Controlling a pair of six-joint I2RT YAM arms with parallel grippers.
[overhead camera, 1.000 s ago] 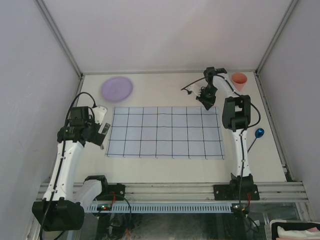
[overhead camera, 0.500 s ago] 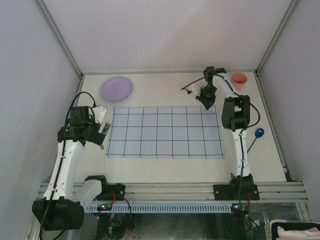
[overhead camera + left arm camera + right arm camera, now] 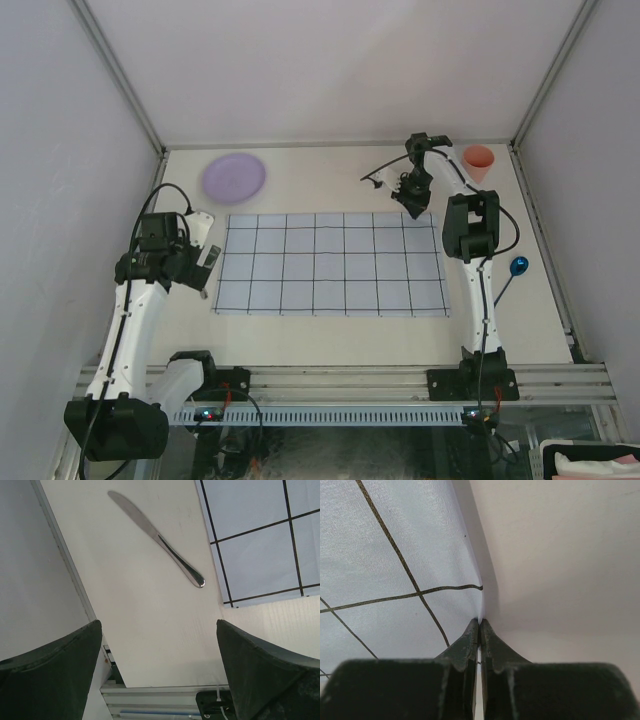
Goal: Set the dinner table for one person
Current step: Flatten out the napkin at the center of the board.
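Off-white worktop (image 3: 320, 185), railed in aluminium and walled by pale panels, fills the enclosure floor. It carries a grid-patterned cloth (image 3: 330, 265) at its middle, a purple plate (image 3: 234, 177) at the far left, an orange cup (image 3: 479, 160) at the far right and a blue spoon (image 3: 518, 266) to the right of the cloth. We see the left jaws spread wide above a knife (image 3: 157, 537) lying beside the cloth's left edge, and the right jaws pinched together on the cloth's far edge near its right corner.

No readable text, label, brand or number appears on the dinner table (image 3: 330, 180), the grid-patterned cloth (image 3: 330, 265) or the knife (image 3: 155, 530).
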